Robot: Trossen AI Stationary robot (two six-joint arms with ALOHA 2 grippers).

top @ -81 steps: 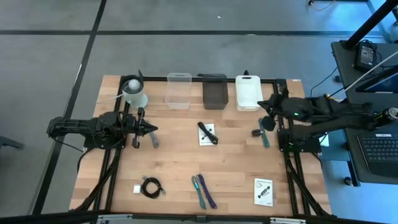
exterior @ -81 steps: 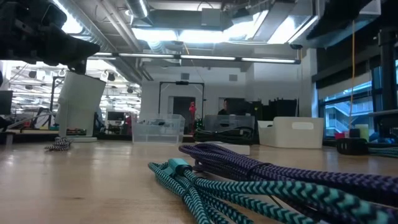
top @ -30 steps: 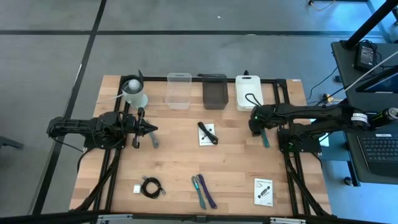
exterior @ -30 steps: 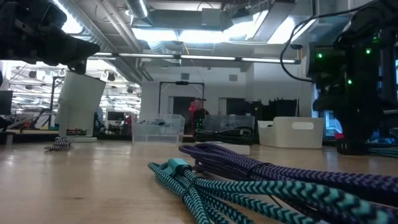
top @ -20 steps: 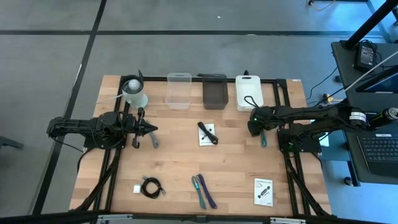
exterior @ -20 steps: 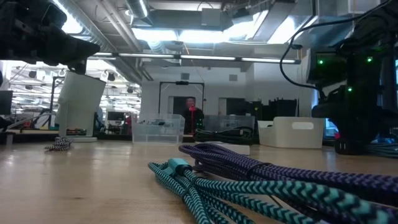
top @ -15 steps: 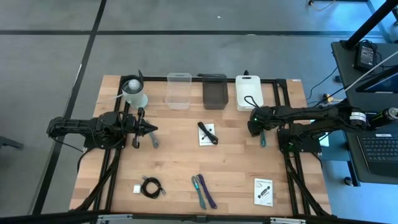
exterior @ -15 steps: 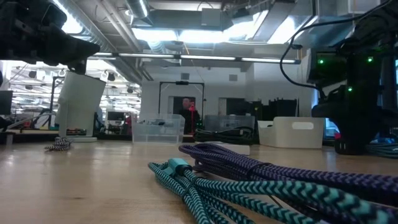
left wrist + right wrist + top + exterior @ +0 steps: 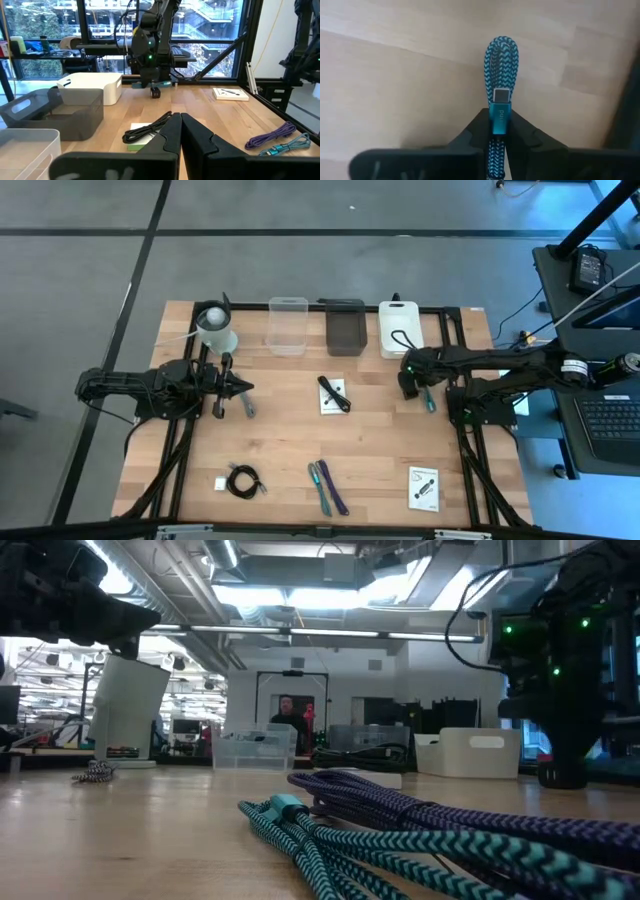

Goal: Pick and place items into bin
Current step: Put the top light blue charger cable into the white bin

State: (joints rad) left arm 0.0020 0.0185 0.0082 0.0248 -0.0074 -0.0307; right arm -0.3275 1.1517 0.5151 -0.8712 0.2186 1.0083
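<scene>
Right claw (image 9: 499,131) clamped on a teal braided cable (image 9: 500,65), its lower length hidden between the fingers

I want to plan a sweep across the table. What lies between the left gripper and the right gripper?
In the high view, between the left gripper and the right gripper lies one white card with a black cable on it, and a small black block just left of the right gripper's fingers; otherwise bare wood.

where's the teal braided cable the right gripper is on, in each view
High view: teal braided cable lies right of centre, under the right gripper, just below the white bin.
Low view: hidden behind the right arm; cannot tell.
Left wrist view: a teal sliver under the far right gripper.
Right wrist view: centre, folded end up, between the fingers.
Shared landmark: the white bin.
</scene>
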